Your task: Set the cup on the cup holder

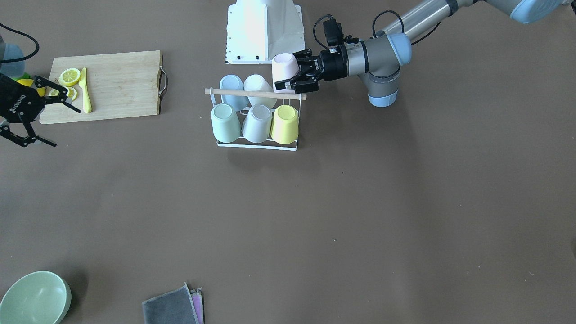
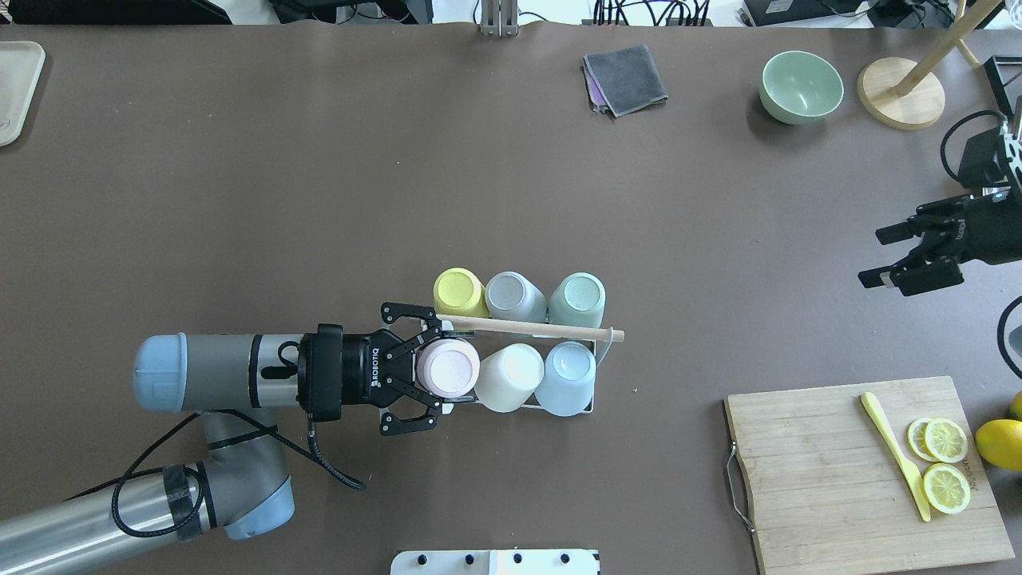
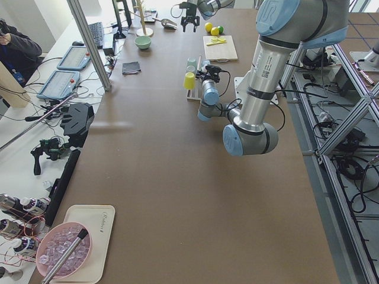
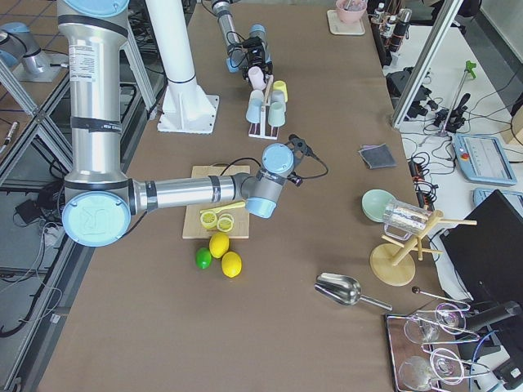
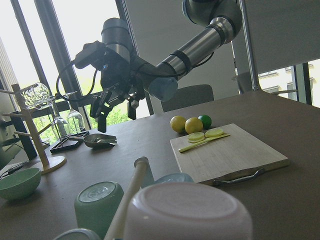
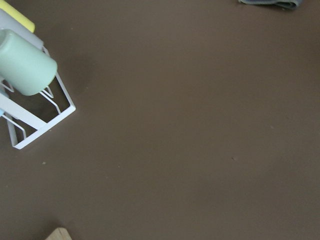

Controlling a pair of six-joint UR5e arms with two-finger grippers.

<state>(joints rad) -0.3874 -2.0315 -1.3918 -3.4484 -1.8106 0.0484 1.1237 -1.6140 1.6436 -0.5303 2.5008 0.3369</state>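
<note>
- Pink tapered cup, upside down, sits at the 8 o'clock corner of the white wire cup holder with a wooden dowel handle in the overhead view, touching the cream cup. Can't tell if it is seated on a prong.
- Left gripper pinches the cup from the side, one finger on its 12 o'clock side and one on its 6 o'clock side.
- Left arm enters from 9 o'clock. The elbow is raised high above the table, the wrist link lies level, and the gripper points toward 3 o'clock.
- In the front-facing view the pink cup stands higher than its neighbours and leans, with its lower edge behind the dowel.
- Other five slots are filled, all cups bottom-up: yellow cup, grey cup and mint green cup in the far row, cream and light blue cup in the near row.
- Right gripper is at 3 o'clock from the holder, well apart from it, fingers spread wide and holding nothing.
- In the left wrist view the right gripper hangs fingers-down above the table.
- Wooden chopping board is at 4 o'clock from the holder, carrying lemon slices and a yellow knife.
</note>
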